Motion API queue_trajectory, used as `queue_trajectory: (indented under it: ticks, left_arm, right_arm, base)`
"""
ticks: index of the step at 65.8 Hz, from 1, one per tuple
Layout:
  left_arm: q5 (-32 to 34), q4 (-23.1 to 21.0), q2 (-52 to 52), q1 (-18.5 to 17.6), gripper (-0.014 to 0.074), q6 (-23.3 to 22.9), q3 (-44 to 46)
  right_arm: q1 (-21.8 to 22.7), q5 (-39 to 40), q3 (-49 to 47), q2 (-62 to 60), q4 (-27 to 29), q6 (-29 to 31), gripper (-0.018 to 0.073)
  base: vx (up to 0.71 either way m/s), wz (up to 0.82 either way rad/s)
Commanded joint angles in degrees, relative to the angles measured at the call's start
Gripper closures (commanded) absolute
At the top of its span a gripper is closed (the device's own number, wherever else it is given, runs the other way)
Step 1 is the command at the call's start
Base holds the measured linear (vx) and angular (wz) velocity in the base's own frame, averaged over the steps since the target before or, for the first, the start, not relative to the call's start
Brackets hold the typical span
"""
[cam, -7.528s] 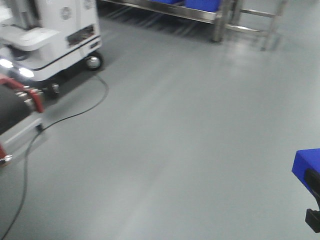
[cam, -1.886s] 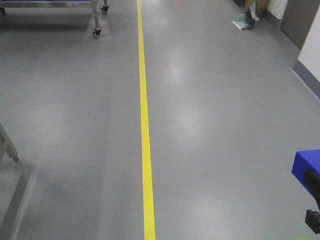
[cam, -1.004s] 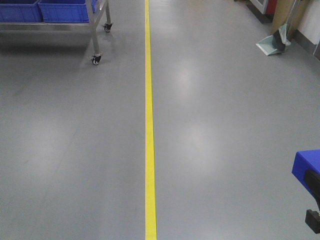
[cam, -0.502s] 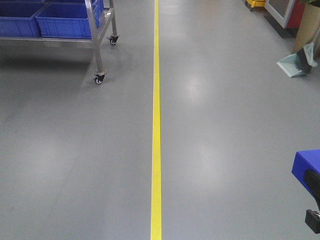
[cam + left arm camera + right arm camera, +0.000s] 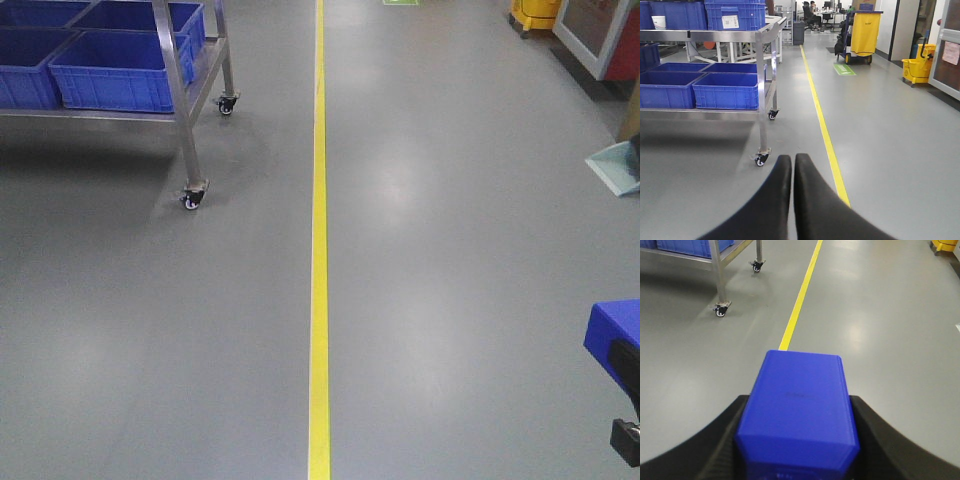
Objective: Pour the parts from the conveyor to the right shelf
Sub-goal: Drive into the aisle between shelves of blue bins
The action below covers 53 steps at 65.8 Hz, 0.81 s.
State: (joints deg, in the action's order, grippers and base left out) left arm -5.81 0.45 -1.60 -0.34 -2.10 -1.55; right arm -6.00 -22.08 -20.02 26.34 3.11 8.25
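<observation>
A jolt of the base could shake the small bright-blue plastic block (image 5: 799,390) from the black right gripper (image 5: 797,407) clamping it onto the glossy grey floor (image 5: 450,250); the left gripper (image 5: 792,167) is closed, empty.

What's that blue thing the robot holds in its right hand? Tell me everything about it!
The blue block is bright blue, smooth and slightly shiny, like plastic. It looks boxy with rounded corners, and the face we see is plain apart from a faint mark. Two black fingers of the right arm squeeze it from both sides, so it hangs above the grey floor, with nothing else seen touching it. The front view shows only its corner at the right edge.
</observation>
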Motion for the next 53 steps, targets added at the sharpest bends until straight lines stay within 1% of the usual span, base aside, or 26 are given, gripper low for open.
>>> queue_trajectory:
  ticks: [1, 12, 23, 36, 53]
  left_arm:
    - [4.5, -0.5, -1.0, 0.2, 0.0603, -0.5, 1.1]
    - [4.5, -0.5, -1.0, 0.2, 0.0603, -0.5, 1.1]
    - [4.5, -0.5, -1.0, 0.2, 0.0603, -0.5, 1.1]
    - [4.5, -0.5, -1.0, 0.2, 0.0603, -0.5, 1.1]
    - [4.5, -0.5, -1.0, 0.2, 0.0603, -0.5, 1.1]
  right_arm:
    - [-0.1, 4.4, -1.6, 0.3, -0.3, 0.5, 0.0568]
    - [-0.1, 4.5, -1.6, 0.3, -0.3, 0.5, 0.0568]
    - [-0.1, 4.5, -1.6, 0.3, -0.3, 0.5, 0.0568]
    - [-0.1, 4.5, -1.6, 0.3, -0.3, 0.5, 0.0568]
    - [-0.1, 4.5, -1.6, 0.3, -0.3, 0.5, 0.0568]
  base:
    - [0.59, 0.05]
    - [0.56, 0.16]
    - [0.52, 0.39]
    - [0.49, 0.61]
    - [0.48, 0.77]
